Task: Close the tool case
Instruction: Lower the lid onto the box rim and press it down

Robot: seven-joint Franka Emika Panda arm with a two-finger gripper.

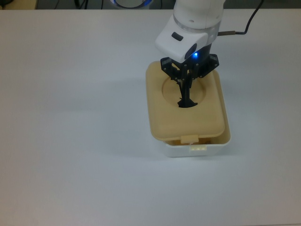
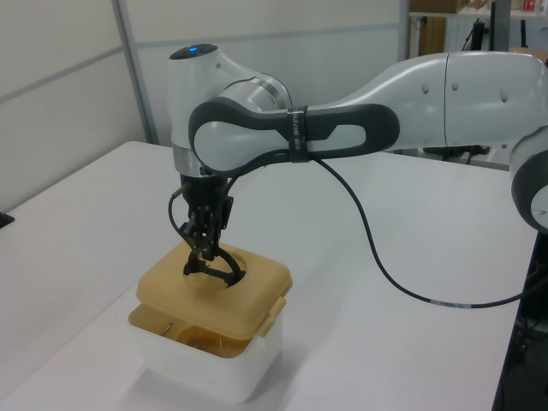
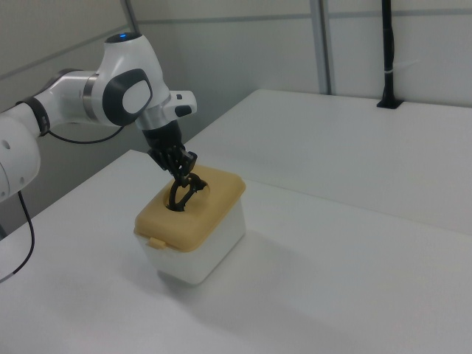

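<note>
Robot hand grips the black handle of a light, stiff lid, directly above the tub below.

The gripper holds the black handle of the tan lid, which covers nearly all of the white tub on the white table.

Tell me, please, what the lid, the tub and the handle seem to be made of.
Lid: probably moulded plastic, tan and matte; its corners are rounded and it has a formed round recess.
Tub: probably plastic too, white, smooth with a slight sheen; its walls look thin.
Handle: black and thin; plastic or metal, the look leaves it open. The gripper holds it.
</note>
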